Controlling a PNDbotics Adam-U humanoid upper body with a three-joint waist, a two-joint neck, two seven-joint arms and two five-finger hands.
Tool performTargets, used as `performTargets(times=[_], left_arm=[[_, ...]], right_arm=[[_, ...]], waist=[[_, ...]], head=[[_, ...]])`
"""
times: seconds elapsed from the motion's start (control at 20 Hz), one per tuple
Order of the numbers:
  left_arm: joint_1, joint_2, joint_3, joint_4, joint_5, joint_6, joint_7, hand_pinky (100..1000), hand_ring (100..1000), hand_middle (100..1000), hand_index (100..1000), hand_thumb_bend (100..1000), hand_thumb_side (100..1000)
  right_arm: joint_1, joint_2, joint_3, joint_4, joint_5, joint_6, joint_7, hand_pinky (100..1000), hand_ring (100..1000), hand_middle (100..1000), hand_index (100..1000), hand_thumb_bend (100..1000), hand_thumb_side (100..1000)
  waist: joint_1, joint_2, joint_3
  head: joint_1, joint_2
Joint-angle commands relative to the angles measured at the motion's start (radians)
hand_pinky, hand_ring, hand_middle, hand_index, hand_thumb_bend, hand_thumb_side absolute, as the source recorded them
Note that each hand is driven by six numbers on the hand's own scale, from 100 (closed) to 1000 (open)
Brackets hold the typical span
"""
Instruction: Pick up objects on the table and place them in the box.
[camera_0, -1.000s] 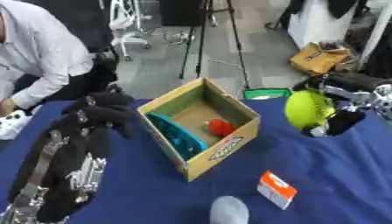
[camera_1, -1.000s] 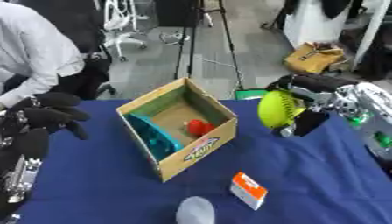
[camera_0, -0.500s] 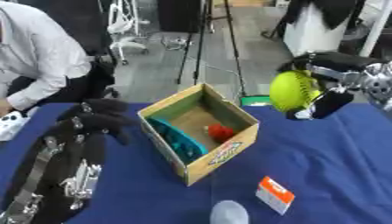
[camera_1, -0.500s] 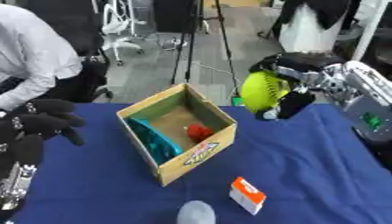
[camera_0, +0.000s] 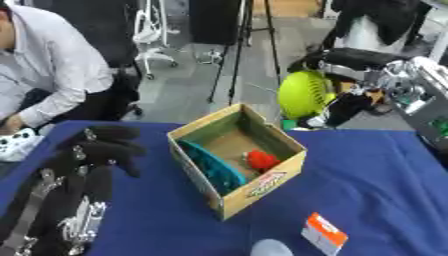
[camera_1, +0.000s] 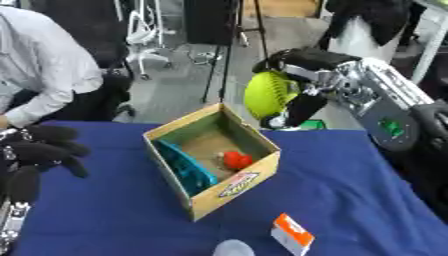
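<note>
**Yellow-green ball carried toward the box, release not yet due**

Transport step in hand: right hand up in the air at the far right, fingers curled over the top of a yellow-green ball, thumb side dark beneath it. Ball held well above the blue tabletop, just beyond and to the right of the far corner of the cardboard box, not yet over the opening.

Inside the box already: a red object on the floor of it and a teal curved piece leaning along the near-left wall.

Next move, judged from this: carry the ball leftward and nearer until centred over the open top, lower it past the rim, then open the fingers. Free floor looks to lie toward the far corner, between the red object and the far wall; a drop onto the teal piece could roll the ball out or tip it against the wall.

Left hand held in the air over the left edge of the tabletop, black fingers loosely bent, holding nothing so far as can be seen.

On the tabletop, near side and yet to be collected: an orange-and-white small carton and a pale rounded object at the lower edge, too cut off to identify.
</note>
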Motion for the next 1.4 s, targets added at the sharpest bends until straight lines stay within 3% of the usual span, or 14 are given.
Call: performTargets(times=[0.05, 0.15, 1.2, 1.4], left_arm=[[-0.022, 0.009, -0.001, -0.015, 0.006, -0.004, -0.003, 521, 701, 751, 721, 100, 541], [-0.028, 0.008, -0.002, -0.015, 0.007, -0.007, -0.003, 521, 701, 751, 721, 100, 541], [-0.095, -0.005, -0.009, -0.015, 0.008, -0.034, -0.012, 517, 691, 754, 722, 100, 531], [-0.107, -0.008, -0.012, -0.015, 0.010, -0.037, -0.016, 516, 691, 754, 722, 100, 530]], right_arm=[[-0.040, 0.003, -0.023, 0.018, 0.011, -0.002, -0.010, 428, 364, 385, 495, 163, 296], [-0.050, 0.016, -0.026, 0.031, 0.016, -0.004, -0.013, 428, 360, 383, 495, 200, 300], [-0.060, 0.093, -0.055, 0.163, 0.104, -0.039, -0.058, 434, 354, 378, 490, 204, 253], [-0.053, 0.096, -0.060, 0.171, 0.085, -0.063, -0.060, 442, 355, 379, 494, 224, 241]], waist=[[-0.001, -0.010, 0.009], [-0.002, -0.001, 0.020], [-0.011, 0.094, 0.152], [-0.015, 0.108, 0.171]], head=[[-0.010, -0.018], [-0.016, -0.023], [-0.106, -0.111], [-0.116, -0.124]])
